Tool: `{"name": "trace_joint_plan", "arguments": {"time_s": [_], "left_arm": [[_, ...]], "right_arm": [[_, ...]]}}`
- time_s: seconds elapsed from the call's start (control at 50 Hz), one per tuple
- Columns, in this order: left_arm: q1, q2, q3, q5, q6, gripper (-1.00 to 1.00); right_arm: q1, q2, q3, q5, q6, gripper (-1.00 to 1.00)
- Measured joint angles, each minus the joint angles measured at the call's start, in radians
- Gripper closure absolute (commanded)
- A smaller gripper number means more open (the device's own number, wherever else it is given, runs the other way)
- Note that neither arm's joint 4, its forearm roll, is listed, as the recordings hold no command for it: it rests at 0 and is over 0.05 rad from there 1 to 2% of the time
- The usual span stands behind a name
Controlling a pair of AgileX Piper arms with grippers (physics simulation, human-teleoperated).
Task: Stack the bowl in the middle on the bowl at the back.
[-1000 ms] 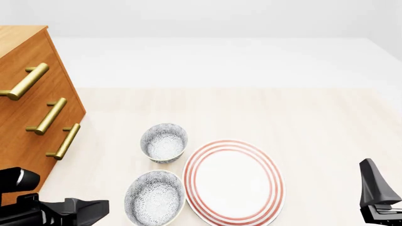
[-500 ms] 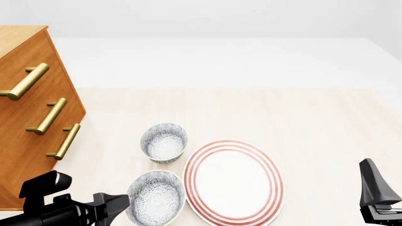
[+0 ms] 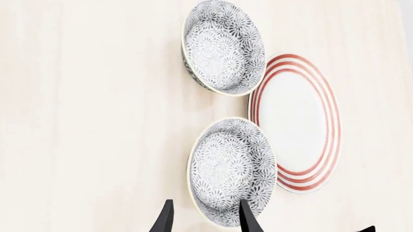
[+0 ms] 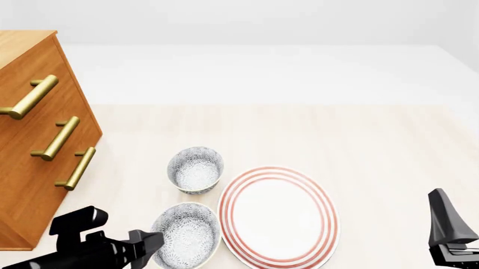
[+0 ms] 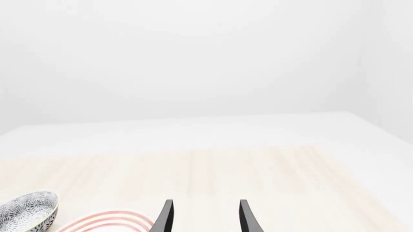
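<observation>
- Two patterned bowls sit on the counter (image 4: 359, 134); the middle bowl (image 4: 185, 235) lies nearest me, beside the plate (image 4: 279, 216).
- It looks stiff, glazed, breakable; I'd pinch its thin rim.
- My left tool (image 3: 203, 217) hangs open at that rim.

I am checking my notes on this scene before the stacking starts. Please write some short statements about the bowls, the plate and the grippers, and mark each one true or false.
1. The bowl in the middle already sits inside the bowl at the back. False: both stand apart on the table.
2. The left gripper is open, its fingers near the bowl in the middle. True.
3. The red-ringed plate holds a bowl. False: nothing lies on it.
4. The right gripper holds a bowl. False: it is open and holds nothing.
5. A wooden drawer cabinet with brass handles stands at the left. True.
</observation>
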Motion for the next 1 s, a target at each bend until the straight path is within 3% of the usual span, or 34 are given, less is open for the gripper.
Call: {"name": "trace_joint_plan", "arguments": {"time_s": [0.62, 0.64, 1.0], "left_arm": [[0.017, 0.249, 0.052, -0.283, -0.009, -1.0], [0.018, 0.256, 0.054, -0.29, -0.009, 1.0], [0.039, 0.324, 0.057, -0.358, 0.002, 1.0]], "right_arm": [[-0.001, 0.0, -0.001, -0.003, 0.006, -1.0], [-0.001, 0.0, 0.0, -0.003, 0.006, -1.0], [-0.001, 0.0, 0.001, -0.006, 0.011, -1.0]]}}
